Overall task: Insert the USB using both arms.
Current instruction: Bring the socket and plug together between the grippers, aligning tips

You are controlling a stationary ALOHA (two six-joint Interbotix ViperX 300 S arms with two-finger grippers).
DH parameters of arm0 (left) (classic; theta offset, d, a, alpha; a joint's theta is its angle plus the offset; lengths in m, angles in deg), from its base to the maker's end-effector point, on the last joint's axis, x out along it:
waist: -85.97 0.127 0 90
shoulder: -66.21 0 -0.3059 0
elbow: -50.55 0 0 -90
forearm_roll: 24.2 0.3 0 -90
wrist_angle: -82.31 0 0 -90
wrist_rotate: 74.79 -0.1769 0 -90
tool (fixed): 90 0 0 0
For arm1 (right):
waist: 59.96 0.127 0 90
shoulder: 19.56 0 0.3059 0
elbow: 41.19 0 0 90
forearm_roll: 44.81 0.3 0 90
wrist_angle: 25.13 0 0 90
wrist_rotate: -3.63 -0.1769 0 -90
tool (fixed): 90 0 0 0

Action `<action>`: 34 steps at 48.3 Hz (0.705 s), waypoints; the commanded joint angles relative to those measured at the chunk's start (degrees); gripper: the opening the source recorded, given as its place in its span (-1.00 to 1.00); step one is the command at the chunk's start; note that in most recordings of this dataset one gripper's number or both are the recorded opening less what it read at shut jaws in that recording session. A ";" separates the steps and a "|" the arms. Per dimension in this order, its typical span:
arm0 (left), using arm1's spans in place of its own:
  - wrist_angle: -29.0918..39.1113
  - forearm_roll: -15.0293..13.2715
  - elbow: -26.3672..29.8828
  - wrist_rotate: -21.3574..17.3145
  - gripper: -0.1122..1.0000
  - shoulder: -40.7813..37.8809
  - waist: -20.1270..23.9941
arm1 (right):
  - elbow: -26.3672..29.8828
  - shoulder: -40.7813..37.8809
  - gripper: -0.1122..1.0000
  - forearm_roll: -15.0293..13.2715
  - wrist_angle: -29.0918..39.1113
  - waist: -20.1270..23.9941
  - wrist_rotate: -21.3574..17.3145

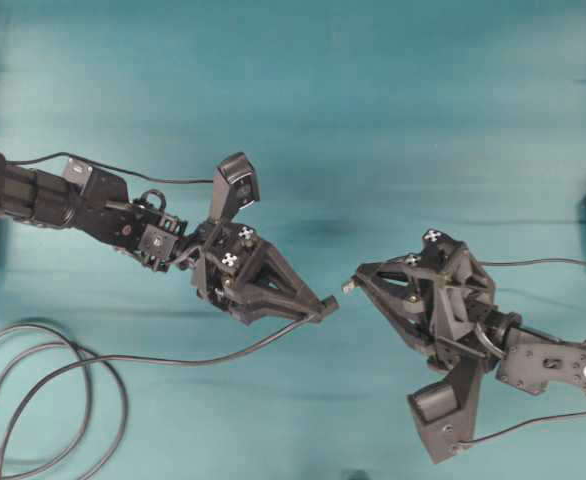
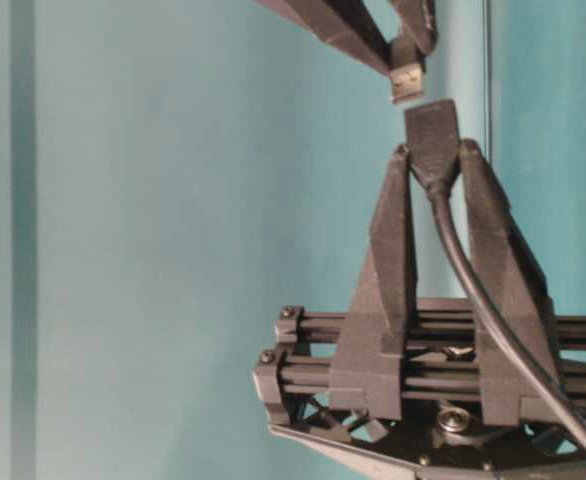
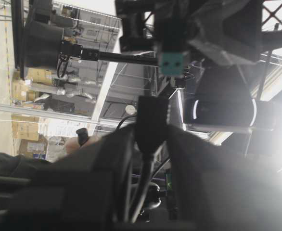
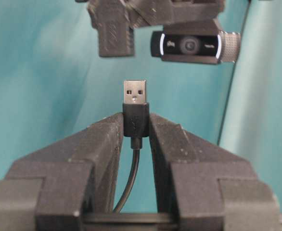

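Right claw (image 4: 136, 126) pinches USB (image 4: 134, 92), facing socket (image 2: 432, 130) across small gap

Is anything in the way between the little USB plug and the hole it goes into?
No. The USB in the right gripper faces the dark connector in the left gripper, with only an empty gap between them.

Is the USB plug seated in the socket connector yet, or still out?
Out. In the table-level view a clear gap separates the USB plug, held by the right gripper, from the socket connector in the left gripper.
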 commanded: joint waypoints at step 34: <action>-0.18 0.09 1.05 0.97 -0.39 0.79 1.67 | 2.11 0.00 -0.41 -0.53 0.26 0.00 -0.18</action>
